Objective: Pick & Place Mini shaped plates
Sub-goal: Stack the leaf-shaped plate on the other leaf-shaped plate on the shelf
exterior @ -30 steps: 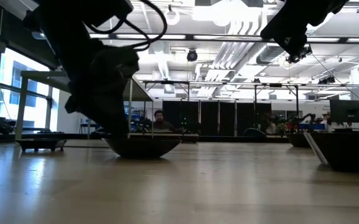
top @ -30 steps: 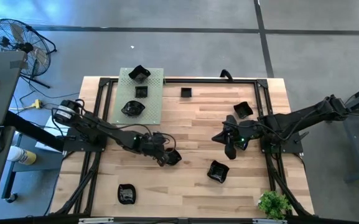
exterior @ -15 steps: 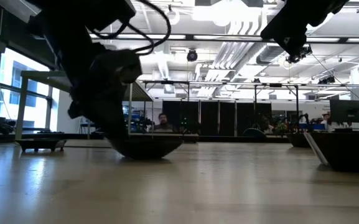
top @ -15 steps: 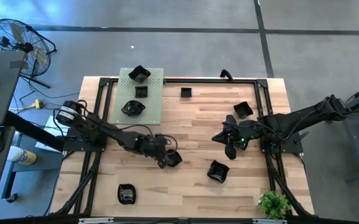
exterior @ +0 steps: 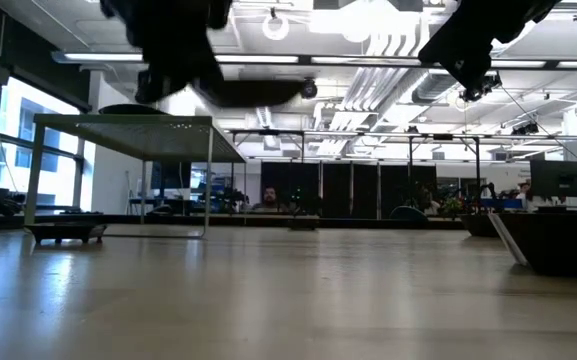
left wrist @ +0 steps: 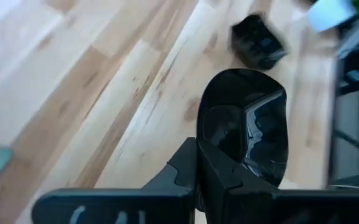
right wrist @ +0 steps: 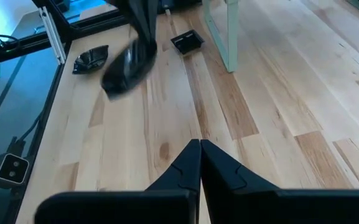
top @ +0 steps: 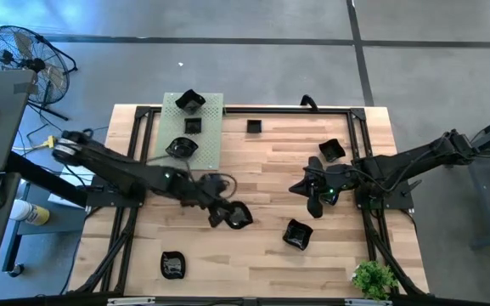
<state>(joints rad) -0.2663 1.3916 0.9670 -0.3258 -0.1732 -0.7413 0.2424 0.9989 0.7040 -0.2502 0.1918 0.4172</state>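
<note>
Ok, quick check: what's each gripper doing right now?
Left gripper: shut on a black dish, lifted off the table.
Right gripper: shut, holding nothing, waiting mid-table on the right.

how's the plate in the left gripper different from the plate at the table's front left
The plate in the left gripper is clamped by its rim and hangs clear of the wood in the low view; the front-left plate lies flat on the table, untouched. The held plate is near the table's middle, the other near the front edge. Both are small, glossy and black.
</note>
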